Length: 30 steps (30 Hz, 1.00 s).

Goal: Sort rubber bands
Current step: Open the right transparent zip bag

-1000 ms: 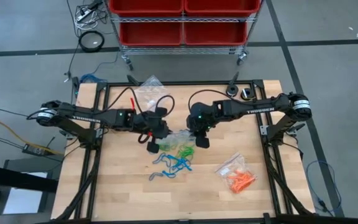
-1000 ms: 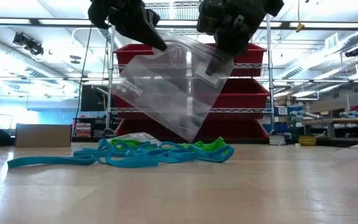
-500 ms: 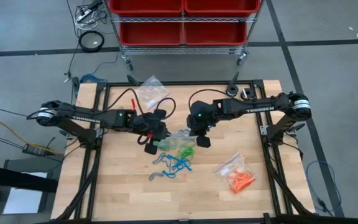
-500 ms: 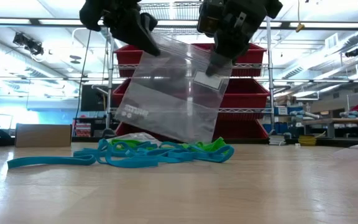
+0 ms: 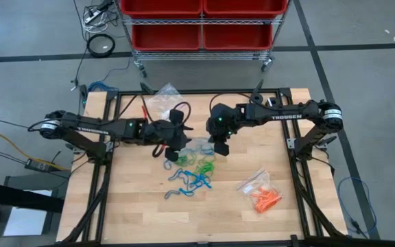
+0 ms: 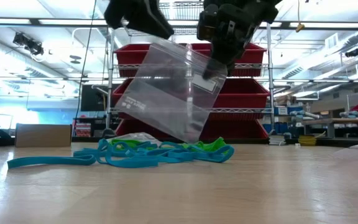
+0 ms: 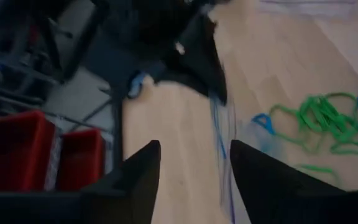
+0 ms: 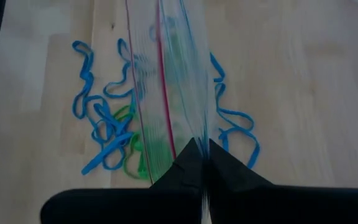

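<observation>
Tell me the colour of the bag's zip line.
Red, on the clear bag; right wrist view shows it best.

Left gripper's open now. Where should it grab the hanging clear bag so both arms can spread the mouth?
Likely the free upper corner of the clear bag, approached from the left gripper's side. The right gripper pinches only the opposite top edge, so the bag hangs tilted above the rubber bands, leaving that corner exposed.

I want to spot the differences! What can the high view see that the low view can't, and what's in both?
Only the high view shows the orange rubber bands in their clear bag and the whole table. Only the low view shows the bag's white label and the room behind. Both show the right gripper pinching the hanging clear bag, the left gripper open, and blue rubber bands and green rubber bands.
</observation>
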Available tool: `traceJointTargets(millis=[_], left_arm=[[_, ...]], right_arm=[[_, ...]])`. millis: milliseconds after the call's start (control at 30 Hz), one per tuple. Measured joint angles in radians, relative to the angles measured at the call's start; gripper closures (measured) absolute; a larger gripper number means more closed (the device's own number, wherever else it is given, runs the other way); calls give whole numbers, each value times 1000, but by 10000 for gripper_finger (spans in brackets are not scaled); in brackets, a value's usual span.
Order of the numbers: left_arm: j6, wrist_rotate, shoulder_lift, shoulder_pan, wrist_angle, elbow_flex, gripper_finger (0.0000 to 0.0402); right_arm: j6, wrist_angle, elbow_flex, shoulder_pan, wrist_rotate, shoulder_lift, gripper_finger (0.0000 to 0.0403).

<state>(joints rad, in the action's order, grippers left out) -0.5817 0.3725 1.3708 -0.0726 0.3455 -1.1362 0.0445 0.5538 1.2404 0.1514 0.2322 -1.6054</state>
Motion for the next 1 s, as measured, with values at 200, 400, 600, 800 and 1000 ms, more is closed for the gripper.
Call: traceJointTargets(millis=[200, 400, 600, 800, 1000], left_arm=[[-48, 19, 0, -15, -13, 0, 193], [-44, -153, 42, -18, -34, 2, 193], [-79, -149, 100, -17, -73, 3, 193], [-95, -130, 147, -7, -101, 3, 193], [-92, -105, 176, 8, -90, 3, 197]], right_arm=[[15, 2, 0, 7, 10, 0, 403], [33, -69, 0, 5, 57, 0, 403], [42, -78, 0, 0, 51, 0, 403], [43, -80, 0, 1, 24, 0, 403], [43, -81, 0, 0, 13, 0, 403]])
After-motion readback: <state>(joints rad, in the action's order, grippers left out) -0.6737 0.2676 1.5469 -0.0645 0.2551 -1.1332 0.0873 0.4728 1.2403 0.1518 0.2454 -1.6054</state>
